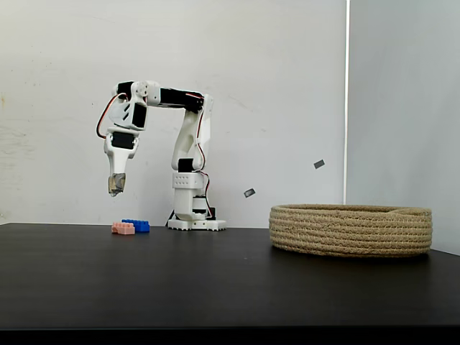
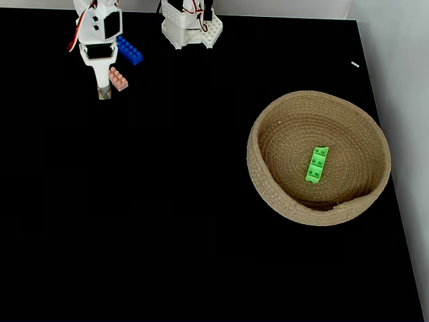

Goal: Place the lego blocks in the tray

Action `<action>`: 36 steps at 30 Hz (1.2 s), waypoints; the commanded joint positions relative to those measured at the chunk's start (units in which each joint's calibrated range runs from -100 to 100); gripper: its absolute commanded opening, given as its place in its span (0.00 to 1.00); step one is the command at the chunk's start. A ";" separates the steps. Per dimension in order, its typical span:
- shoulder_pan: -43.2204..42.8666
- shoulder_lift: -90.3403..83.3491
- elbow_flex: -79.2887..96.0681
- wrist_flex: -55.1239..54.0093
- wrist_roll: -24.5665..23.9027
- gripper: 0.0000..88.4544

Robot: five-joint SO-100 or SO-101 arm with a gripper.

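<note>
The tray (image 1: 351, 230) is a wide, low basket of tan rope at the table's right; from above its rim (image 2: 263, 191) is round. A green lego block (image 2: 316, 164) lies flat inside it. A pale pink block (image 1: 123, 228) (image 2: 118, 78) and a blue block (image 1: 136, 225) (image 2: 129, 50) rest close together on the black table at the left, near the arm's base. My gripper (image 1: 116, 188) (image 2: 102, 92) hangs pointing down in the air, well above the table and just left of the pink block. Its fingers are partly open with nothing between them.
The arm's white base (image 1: 194, 212) (image 2: 191, 27) stands at the back of the table, right of the two loose blocks. A white wall runs behind. The black table's right edge (image 2: 395, 201) passes close to the tray.
</note>
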State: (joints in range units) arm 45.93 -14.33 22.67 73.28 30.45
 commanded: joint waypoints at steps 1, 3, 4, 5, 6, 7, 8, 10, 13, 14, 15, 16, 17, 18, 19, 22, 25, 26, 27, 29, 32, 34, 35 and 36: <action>4.53 1.18 -2.92 0.73 -4.64 0.30; 6.42 2.73 -2.92 1.06 -6.35 0.29; 7.08 3.59 -2.83 1.06 -6.89 0.29; 7.66 4.53 -2.65 0.73 -7.47 0.29; 8.23 5.65 -2.65 0.48 -8.11 0.29; 8.65 6.77 -2.65 0.39 -8.74 0.28; 9.06 7.71 -2.65 0.39 -9.43 0.28; 9.88 9.18 -3.02 0.48 -10.65 0.28; 11.29 9.61 -3.29 0.48 -11.77 0.25; 11.70 9.52 -3.20 0.48 -12.11 0.25; 12.11 9.43 -2.92 0.48 -12.26 0.24; 12.36 9.26 -2.47 0.48 -12.55 0.24; 12.77 9.18 -2.10 0.48 -12.84 0.24; 13.10 9.09 -2.01 0.64 -12.99 0.24; 13.51 9.00 -1.83 0.64 -13.14 0.24; 14.01 8.75 -1.74 0.64 -13.53 0.24; 14.01 7.97 -1.65 0.73 -14.07 0.24; 13.84 7.71 -1.65 0.89 -14.36 0.23; 13.68 7.28 -1.37 1.06 -14.60 0.23; 13.02 6.42 -0.83 1.81 -15.19 0.23; 11.94 5.22 -0.37 2.56 -16.07 0.23; 11.12 4.79 -0.01 2.64 -16.56 0.23; 10.79 4.62 0.09 2.64 -16.75 0.23; 10.46 4.53 0.27 2.64 -16.95 0.23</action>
State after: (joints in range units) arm 57.08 -5.17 23.11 75.56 14.14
